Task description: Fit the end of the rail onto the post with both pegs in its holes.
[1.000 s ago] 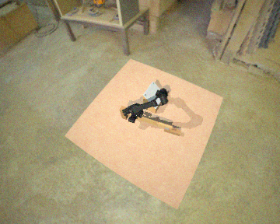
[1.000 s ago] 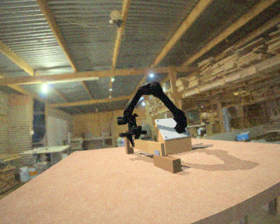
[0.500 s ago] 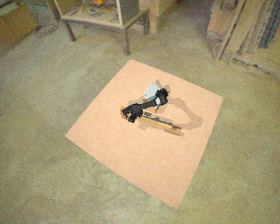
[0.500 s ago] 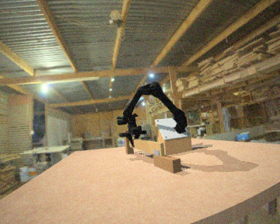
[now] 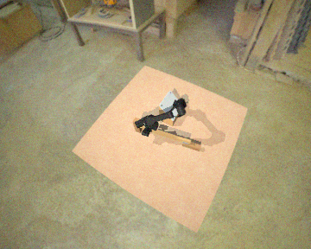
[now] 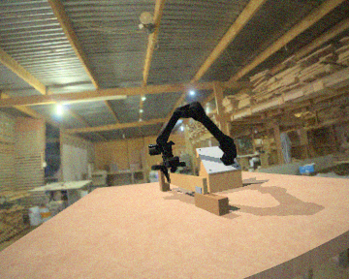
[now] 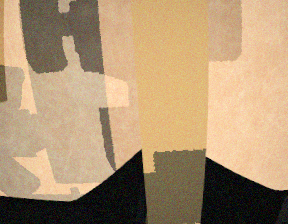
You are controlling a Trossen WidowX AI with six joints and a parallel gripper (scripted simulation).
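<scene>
Top view: the bed rail [image 5: 173, 134] [image 6: 188, 182] [image 7: 171, 90] runs from the middle of the frame down to the right, its far end at the footboard block [image 5: 193, 146] [image 6: 210, 203]; the wooden post [image 5: 136, 129] [image 6: 164, 182] shows only partly, left of centre, under the arm [image 5: 164, 117] [image 6: 212, 127]. Whether the rail end touches the post cannot be established here. Exterior view: the rail stands on edge above the table [image 5: 162, 173] [image 6: 134, 228], between the post at centre and the block just right of it. The far end appears to be in the bracket [image 6: 199, 189]. The near end is by the post, behind the fingers [image 6: 166, 173]; pegs and holes are not visible, so seating is unverified. In my assessment the step in hand is lining up and pressing the end home. Recommended: keep the rail level and square to the post, match both pegs to both holes, then push slowly along the rail's length. A tilt or twist could jam one peg; pulling back could unseat the far end. Wrist view: the fingers are closed on the rail, one at each side, low in the frame. Release should wait until no gap remains at the post.
</scene>
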